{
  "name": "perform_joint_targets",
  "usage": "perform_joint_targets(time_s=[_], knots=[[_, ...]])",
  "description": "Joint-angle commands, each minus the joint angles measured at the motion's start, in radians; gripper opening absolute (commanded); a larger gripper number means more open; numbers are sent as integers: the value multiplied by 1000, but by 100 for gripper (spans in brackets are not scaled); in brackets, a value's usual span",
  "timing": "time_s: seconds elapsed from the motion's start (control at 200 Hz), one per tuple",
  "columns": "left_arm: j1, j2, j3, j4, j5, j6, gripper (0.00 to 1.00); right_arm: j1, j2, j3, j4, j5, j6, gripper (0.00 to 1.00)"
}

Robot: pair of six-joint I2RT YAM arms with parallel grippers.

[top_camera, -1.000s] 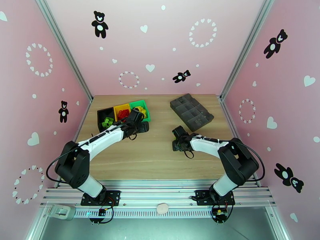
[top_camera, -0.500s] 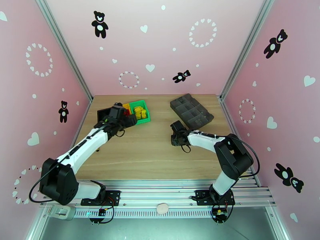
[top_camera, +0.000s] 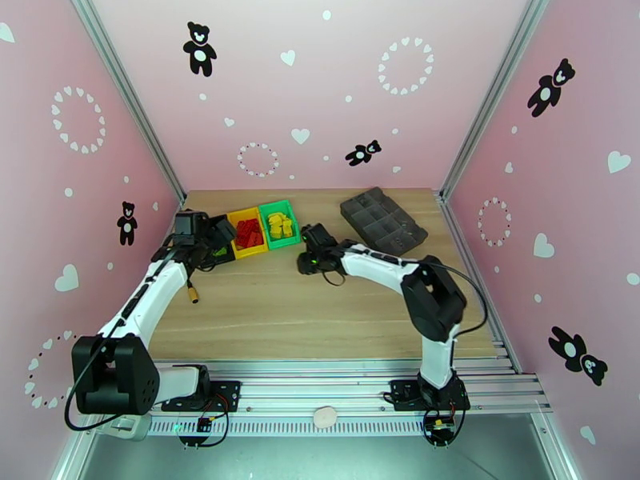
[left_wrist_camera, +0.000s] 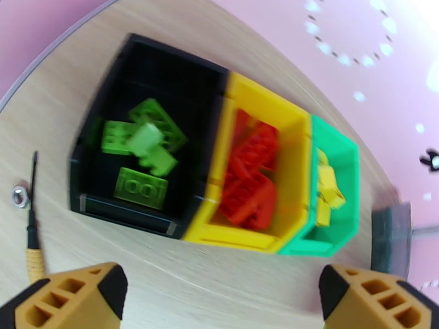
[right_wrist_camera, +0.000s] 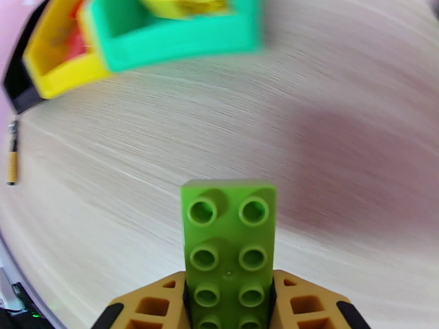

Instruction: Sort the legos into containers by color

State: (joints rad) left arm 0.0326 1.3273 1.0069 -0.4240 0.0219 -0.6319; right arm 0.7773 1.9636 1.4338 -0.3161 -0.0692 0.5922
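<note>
Three containers stand in a row at the back left. The black bin (left_wrist_camera: 93, 160) holds green legos (left_wrist_camera: 144, 151), the yellow bin (left_wrist_camera: 258, 100) holds red legos (left_wrist_camera: 249, 179), and the green bin (left_wrist_camera: 345, 160) holds yellow legos (left_wrist_camera: 327, 187). My left gripper (top_camera: 200, 230) hovers over the black bin, open and with nothing in it; its fingertips (left_wrist_camera: 71, 297) frame the bins from below. My right gripper (top_camera: 308, 256) is above the table just right of the green bin (top_camera: 280, 224), shut on a green lego (right_wrist_camera: 229, 242) that sticks out forward between its fingers (right_wrist_camera: 148, 305).
A dark grey divided tray (top_camera: 382, 222) lies at the back right. A small screwdriver (left_wrist_camera: 32, 237) and a metal nut (left_wrist_camera: 20, 196) rest on the wood left of the black bin. Pink walls close in three sides.
My left arm swung left from over the green and yellow bins to the black bin, and its jaws opened wider. My right gripper closed on the green lego and carried it left towards the bins.
</note>
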Motion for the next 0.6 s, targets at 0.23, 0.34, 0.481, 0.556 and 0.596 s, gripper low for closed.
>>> perform_joint_targets(time_s=[0.23,0.34,0.481,0.556,0.596], knots=[[107,8,-32,69,97,-59,96,65,226,326,71,-201,54,20],[109,13,-35,68,99,-57,94,70,277,396,107,-236,74,20],[113,26,-23,72,117,-58,87,77,340,480,150,-267,95,20],[116,35,-7,68,122,-64,83,77,377,525,183,-287,118,20],[121,36,-3,67,127,-69,83,77,398,553,199,-295,132,20]])
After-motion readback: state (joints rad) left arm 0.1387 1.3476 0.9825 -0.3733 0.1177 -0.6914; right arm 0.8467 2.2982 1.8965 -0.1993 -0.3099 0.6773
